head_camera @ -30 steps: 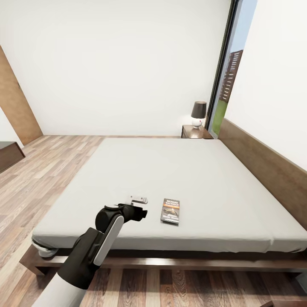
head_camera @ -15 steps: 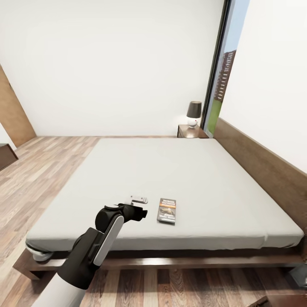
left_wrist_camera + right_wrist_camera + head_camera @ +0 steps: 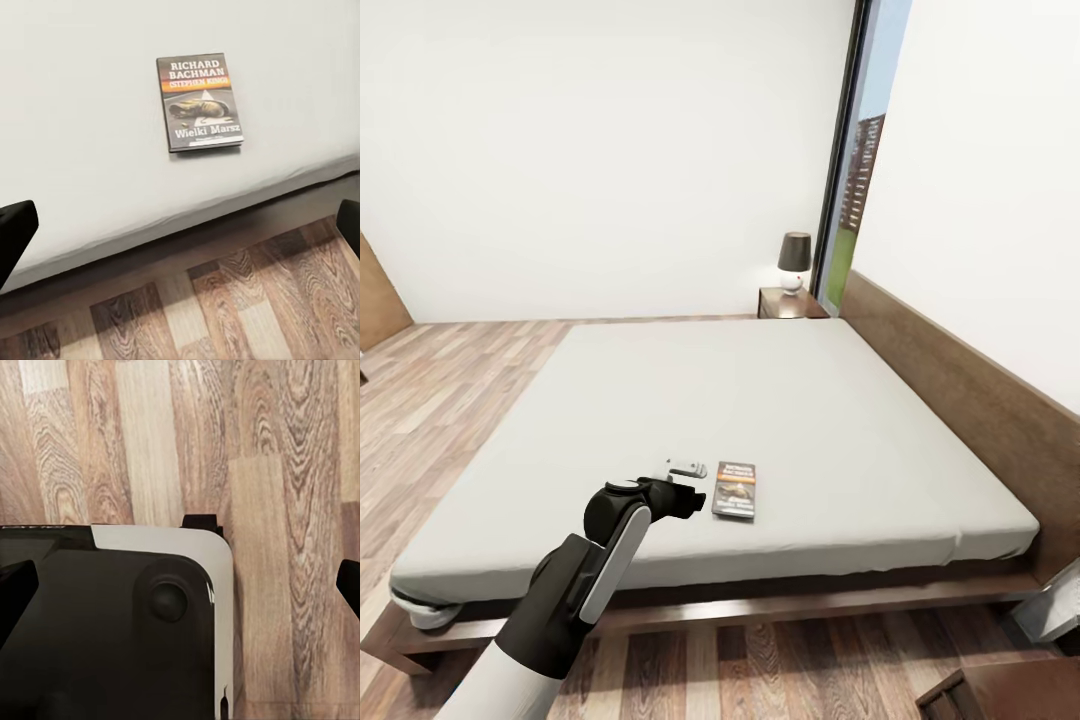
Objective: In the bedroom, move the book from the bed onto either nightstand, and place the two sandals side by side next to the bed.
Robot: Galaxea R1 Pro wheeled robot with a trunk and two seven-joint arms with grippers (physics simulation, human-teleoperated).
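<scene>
The step in hand looks like the reach for the book [image 3: 735,489] — one book, lying flat near the side edge of the bed [image 3: 780,400], just at 3 o'clock of the left gripper [image 3: 690,484]. Its fingers [image 3: 15,229] stand wide apart, empty. The right gripper [image 3: 180,585] is likewise spread, over bare floor [image 3: 285,457]. Next, the left gripper must close in over the cover. One nightstand [image 3: 785,301] with one lamp [image 3: 793,260] sits at 12 o'clock, past the bed.

1. The book [image 3: 199,103] lying on the bed [image 3: 90,112] has white lettering at the top of its cover: "RICHARD BACHMAN".
2. Beneath that, on the orange band, stands "(STEPHEN KING)".
3. Low on the cover, under the picture, is the title "Wielki Marsz".
4. A last line of small print below the title is too small to read.
</scene>
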